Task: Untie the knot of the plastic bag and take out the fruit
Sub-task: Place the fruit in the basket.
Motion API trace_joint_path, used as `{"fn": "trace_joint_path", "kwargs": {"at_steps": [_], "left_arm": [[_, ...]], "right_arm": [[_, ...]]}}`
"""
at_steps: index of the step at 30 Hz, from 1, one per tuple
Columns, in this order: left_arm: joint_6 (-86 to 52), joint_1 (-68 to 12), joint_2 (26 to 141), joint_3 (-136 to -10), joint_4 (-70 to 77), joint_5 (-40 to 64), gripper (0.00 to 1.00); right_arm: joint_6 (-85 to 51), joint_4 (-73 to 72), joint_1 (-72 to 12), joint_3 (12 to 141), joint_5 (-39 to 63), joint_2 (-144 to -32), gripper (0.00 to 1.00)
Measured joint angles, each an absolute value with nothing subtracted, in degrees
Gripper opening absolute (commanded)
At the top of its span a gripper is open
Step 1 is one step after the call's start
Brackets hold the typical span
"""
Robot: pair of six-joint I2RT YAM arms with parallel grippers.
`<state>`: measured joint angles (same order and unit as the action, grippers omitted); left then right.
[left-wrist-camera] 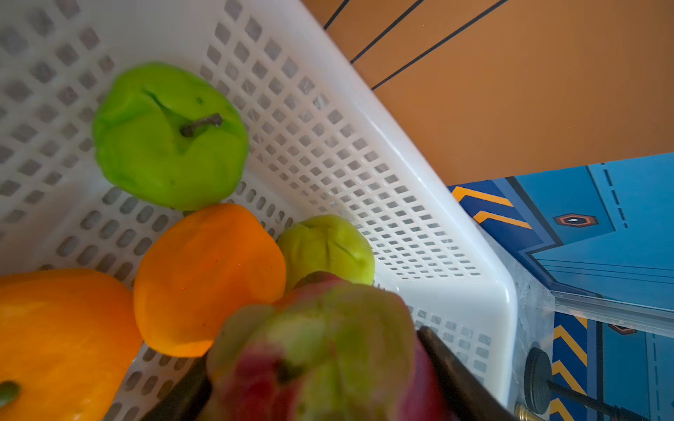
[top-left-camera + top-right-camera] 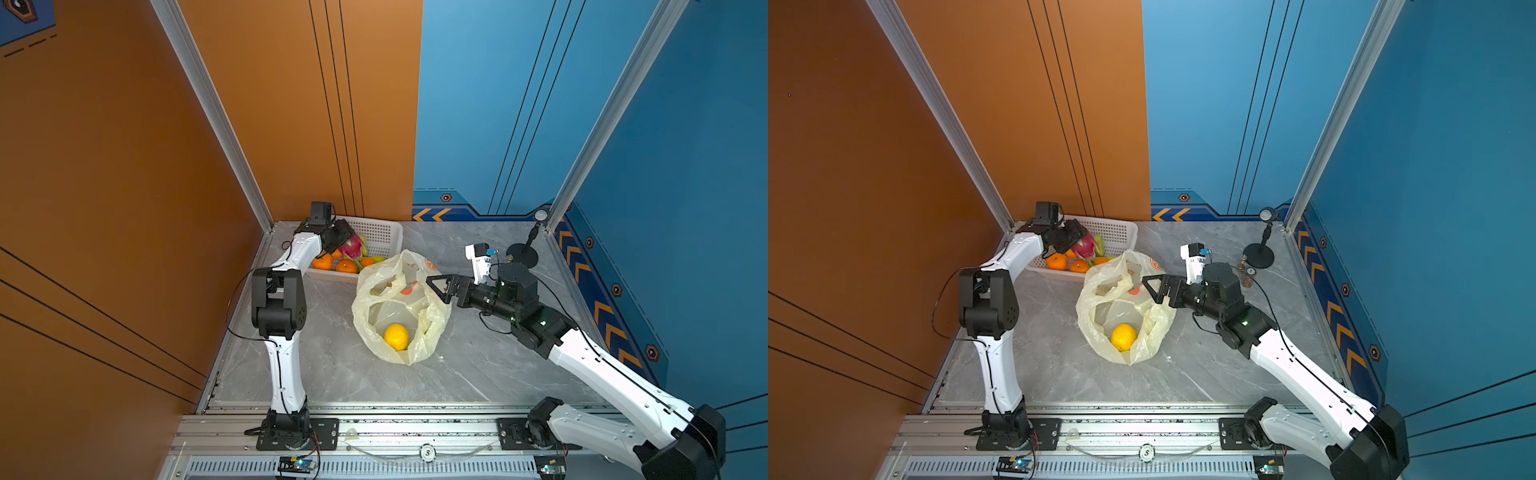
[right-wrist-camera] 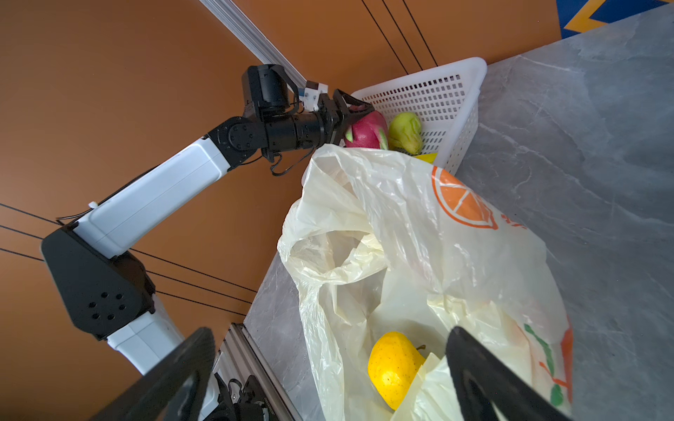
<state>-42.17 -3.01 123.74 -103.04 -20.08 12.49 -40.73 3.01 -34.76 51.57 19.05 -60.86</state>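
- Reaching into the thin, translucent pale-yellow plastic bag (image 2: 434, 320) looks like the likeliest trouble. Its film lies loose and light on the grey marbled table (image 2: 478, 365), so spread fingers may snag a fold and drag the whole bag along.
- No knot shows. The bag's mouth gapes, and a limp handle loop (image 3: 302, 233) could hook on a finger.
- Crowding is the risk at the white perforated plastic basket (image 2: 386, 232). Oranges (image 2: 322, 262) and a green apple (image 1: 169, 135) lie inside, so the pink, green-scaled dragon fruit (image 2: 352, 247) may land on them when let go and roll toward the rim.
- A yellow pear-like fruit is the only one seen in the bag, deep at its near end. A nudge could send it under a fold.
- The left arm bends sharply at the elbow and reaches over the basket. The left hand (image 2: 345, 243) grips the dragon fruit above the other fruit.
- The right arm stretches high across the table. The right hand (image 2: 437, 288) is spread wide and empty at the bag's edge; whether it touches the film I cannot tell.
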Motion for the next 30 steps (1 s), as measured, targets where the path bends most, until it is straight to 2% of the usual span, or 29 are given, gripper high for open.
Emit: {"fn": "trace_joint_path", "kwargs": {"at_steps": [2, 3, 4, 10, 14, 23, 30], "left_arm": [[-42.6, -3.0, 124.4, -103.2, -20.1, 13.3, 0.89], [-42.5, -3.0, 124.4, -103.2, -20.2, 13.5, 0.96], [-42.3, -3.0, 124.4, -103.2, -20.3, 13.6, 0.98], [-41.3, -2.9, 123.0, -102.5, -20.3, 13.0, 0.97], [-40.0, -2.7, 118.2, -99.0, -20.6, 11.5, 0.97], [-37.8, -2.7, 97.5, -88.9, -20.4, 11.6, 0.99], [-32.1, -5.2, 83.1, -83.4, -24.7, 13.1, 0.98]], "right_arm": [[-40.7, 3.7, -35.1, 51.7, 18.7, -60.9, 1.00], [-40.6, 4.1, -35.3, 51.7, 18.3, -60.9, 1.00], [-40.5, 4.6, -35.5, 51.8, 18.0, -60.9, 1.00], [-39.6, 6.7, -36.4, 52.6, 16.4, -60.9, 1.00], [-38.7, 7.9, -37.1, 53.6, 15.6, -60.9, 1.00], [-34.3, 14.2, -44.3, 59.6, 10.0, -66.5, 0.78], [-31.2, 19.2, -50.9, 65.8, 7.0, -76.9, 0.69]]}}
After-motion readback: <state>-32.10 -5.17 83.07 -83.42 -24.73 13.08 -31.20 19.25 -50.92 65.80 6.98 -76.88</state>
